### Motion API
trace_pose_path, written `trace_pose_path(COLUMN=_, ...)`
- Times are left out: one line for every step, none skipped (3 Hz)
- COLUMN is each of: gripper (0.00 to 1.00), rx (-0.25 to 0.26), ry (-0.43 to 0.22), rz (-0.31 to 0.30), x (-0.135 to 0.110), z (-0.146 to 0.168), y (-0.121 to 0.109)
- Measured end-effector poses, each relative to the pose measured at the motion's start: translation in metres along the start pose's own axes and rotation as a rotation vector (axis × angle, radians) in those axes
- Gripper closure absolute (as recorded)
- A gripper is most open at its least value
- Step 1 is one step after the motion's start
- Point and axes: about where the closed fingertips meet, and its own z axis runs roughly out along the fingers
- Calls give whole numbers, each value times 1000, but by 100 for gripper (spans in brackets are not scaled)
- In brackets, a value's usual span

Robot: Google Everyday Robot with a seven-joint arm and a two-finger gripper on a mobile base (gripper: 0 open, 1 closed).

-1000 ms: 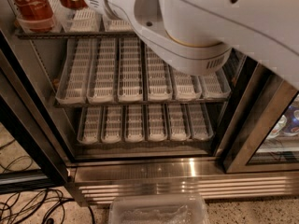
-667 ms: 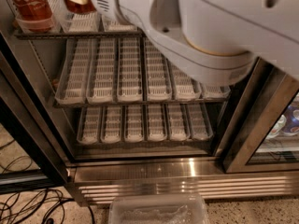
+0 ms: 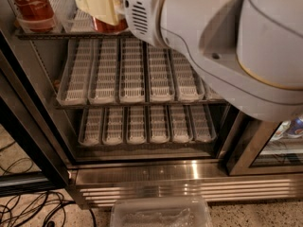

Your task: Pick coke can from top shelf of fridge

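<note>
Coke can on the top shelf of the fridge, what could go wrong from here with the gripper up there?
One: the gripper sits right of the coke can, holding another, partly hidden coke can, so it might drop or knock that. Two: the coke can stands near the front edge of the top shelf; a nudge could tip it out. Three: the bulky arm hides much of the shelf.

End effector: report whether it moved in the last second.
Yes. The end effector, at the top shelf, shifted right from the left coke can.
</note>
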Motion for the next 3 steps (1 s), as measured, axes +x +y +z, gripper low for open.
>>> trace_pose_path(gripper=100, rx=8, ry=65, rz=25, x=31, z=-20, y=-8)
trace_pose_path(gripper=100, rx=10, ry=152, rz=57, x=66, z=-39, y=-13)
trace_pose_path(gripper=100, rx=-12, ry=242, rz=76, x=90, z=-55, y=-13)
